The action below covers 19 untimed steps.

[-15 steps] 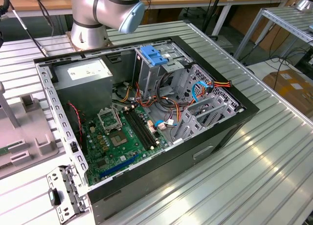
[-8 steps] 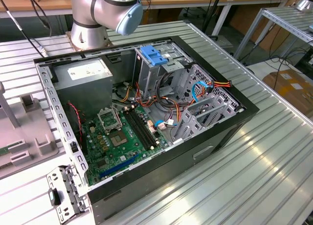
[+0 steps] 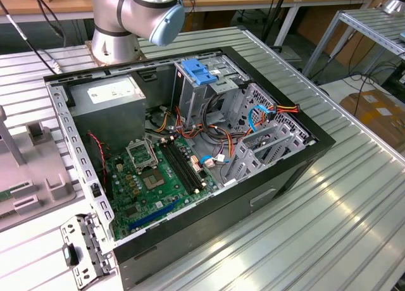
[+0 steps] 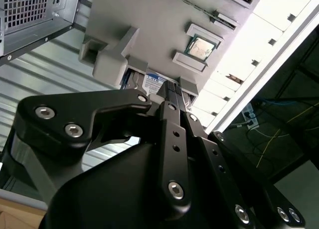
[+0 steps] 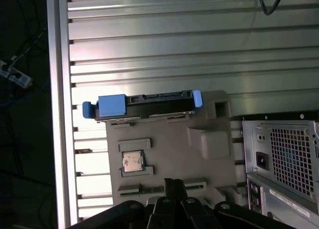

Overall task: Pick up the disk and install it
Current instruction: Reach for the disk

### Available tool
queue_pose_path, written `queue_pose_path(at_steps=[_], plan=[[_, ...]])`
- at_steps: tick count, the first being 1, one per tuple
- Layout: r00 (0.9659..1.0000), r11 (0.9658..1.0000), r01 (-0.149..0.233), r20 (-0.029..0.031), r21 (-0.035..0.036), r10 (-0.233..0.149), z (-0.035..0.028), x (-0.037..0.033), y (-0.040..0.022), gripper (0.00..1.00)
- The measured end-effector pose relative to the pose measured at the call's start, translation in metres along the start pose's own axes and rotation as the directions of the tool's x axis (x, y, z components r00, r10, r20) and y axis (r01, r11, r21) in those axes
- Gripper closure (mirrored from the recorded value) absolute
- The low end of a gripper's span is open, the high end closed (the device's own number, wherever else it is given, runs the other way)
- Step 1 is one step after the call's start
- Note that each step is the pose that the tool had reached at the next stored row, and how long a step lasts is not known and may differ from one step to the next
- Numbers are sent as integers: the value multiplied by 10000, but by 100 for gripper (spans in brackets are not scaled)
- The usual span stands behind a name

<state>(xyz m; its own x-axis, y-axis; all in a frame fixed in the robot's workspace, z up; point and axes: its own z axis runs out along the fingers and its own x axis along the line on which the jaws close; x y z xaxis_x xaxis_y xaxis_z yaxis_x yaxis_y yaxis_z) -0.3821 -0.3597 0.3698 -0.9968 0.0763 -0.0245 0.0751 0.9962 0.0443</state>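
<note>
First wrist view: disk (image 5: 149, 102) on grey holder (image 5: 169, 154), beside computer case (image 5: 284, 164).

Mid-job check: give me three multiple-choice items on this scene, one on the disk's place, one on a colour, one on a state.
1. Where is the disk? A. in the drive cage B. in the grey fixture beside the computer case C. on the floor
2. What colour are the disk's side rails? A. red B. yellow C. blue
3. How is the computer case? A. side open B. side panel on C. wrapped in foil
Answers: 1 B, it stands on edge in the fixture in the first wrist view; 2 C, blue shows at both its ends; 3 A, the motherboard lies bare in the exterior view.
</note>
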Motion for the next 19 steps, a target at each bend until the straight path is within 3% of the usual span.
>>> queue_pose_path(at_steps=[13, 14, 16, 19], plan=[[10000, 10000, 0, -1, 1, 0, 45, 126, 43, 89], [10000, 10000, 2, 1, 26, -2, 54, 134, 74, 89], [10000, 9999, 12, 12, 162, -12, 65, 143, 144, 89], [10000, 9997, 13, 16, 226, -13, 76, 159, 202, 89]])
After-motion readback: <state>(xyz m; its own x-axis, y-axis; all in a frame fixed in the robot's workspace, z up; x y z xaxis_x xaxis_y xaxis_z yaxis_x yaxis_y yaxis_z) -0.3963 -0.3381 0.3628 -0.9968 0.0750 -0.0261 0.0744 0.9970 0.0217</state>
